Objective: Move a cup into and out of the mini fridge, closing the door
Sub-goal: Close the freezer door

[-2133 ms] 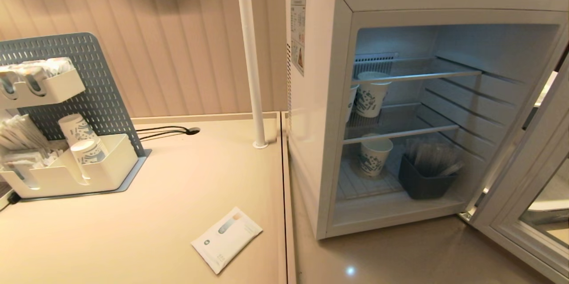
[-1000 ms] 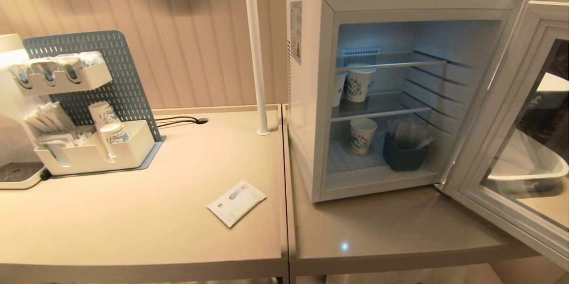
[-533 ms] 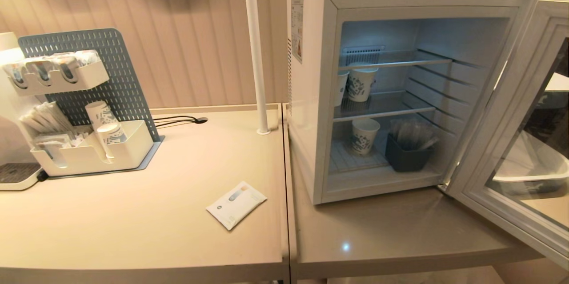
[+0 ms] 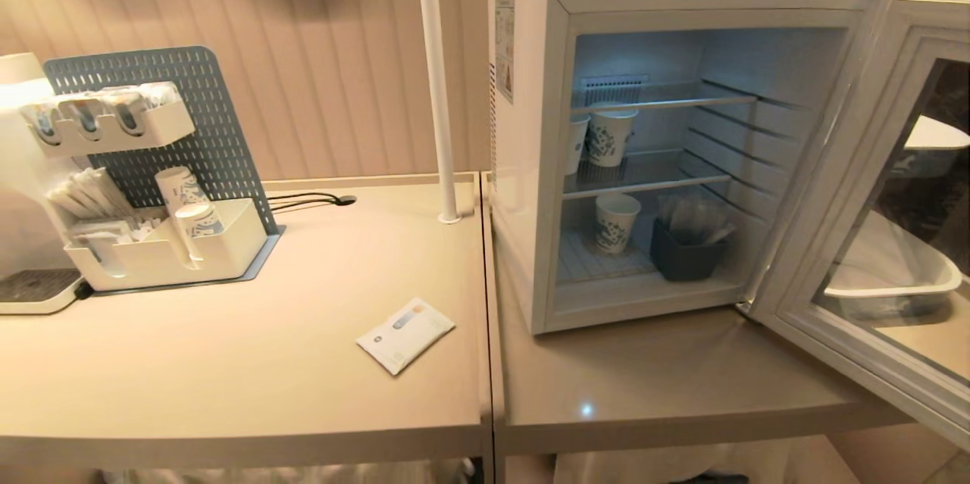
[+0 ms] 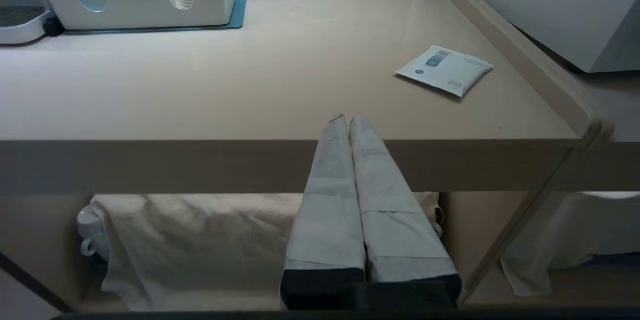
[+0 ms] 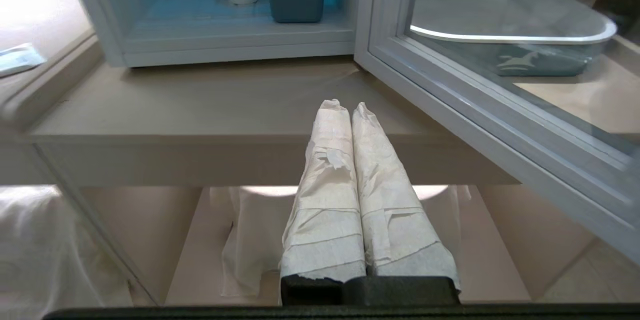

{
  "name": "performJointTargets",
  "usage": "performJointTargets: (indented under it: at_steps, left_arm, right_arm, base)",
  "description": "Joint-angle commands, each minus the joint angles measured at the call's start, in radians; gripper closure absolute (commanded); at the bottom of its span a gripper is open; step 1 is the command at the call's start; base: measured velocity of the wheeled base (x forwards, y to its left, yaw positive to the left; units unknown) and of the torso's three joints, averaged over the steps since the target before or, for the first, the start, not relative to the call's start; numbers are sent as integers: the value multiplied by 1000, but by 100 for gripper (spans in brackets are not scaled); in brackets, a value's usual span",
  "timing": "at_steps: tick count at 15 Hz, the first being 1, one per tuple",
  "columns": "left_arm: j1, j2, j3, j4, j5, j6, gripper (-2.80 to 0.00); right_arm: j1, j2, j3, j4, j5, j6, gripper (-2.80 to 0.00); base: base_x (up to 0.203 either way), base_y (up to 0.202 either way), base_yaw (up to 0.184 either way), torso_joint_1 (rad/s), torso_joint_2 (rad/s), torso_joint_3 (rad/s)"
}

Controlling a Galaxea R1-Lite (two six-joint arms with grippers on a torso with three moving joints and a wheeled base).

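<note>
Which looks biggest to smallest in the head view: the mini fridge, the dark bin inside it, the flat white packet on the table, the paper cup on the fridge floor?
1. mini fridge
2. flat white packet, nearer the camera
3. dark bin, close to the packet, unsure
4. paper cup

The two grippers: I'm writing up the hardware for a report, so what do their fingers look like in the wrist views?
Both look alike: two long fingers tapering to the tips, rising from a black base. The left gripper has fingers wrapped in smooth pale grey tape; the right gripper is wrapped in white, wrinkled tape with loose torn edges. No cables or markings show.
</note>
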Motion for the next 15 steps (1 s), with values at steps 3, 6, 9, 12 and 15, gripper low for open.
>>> performJointTargets:
  at_steps: [3,6,9,12,15]
  left_arm:
    - [0,0,0,0,1,-1,0]
    - [0,0,0,0,1,-1,0]
    - [0,0,0,0,1,-1,0]
    - [0,0,0,0,1,-1,0]
    - [0,0,0,0,1,-1,0]
  right_arm:
    - [0,0,2,0,0,0,0]
    - [0,0,2,0,0,1,0]
    - [0,0,2,-1,-1,2,0]
    - [0,0,0,-1,-1,2,0]
    - [0,0,2,-1,-1,2,0]
  base:
    - [-199,0,2,1,0,-1]
    - [-185,0,3,1,2,3]
    - [-177,0,0,2,2,3]
    - [-68,0,1,0,-5,3]
    - [1,-23,2,0,0,1]
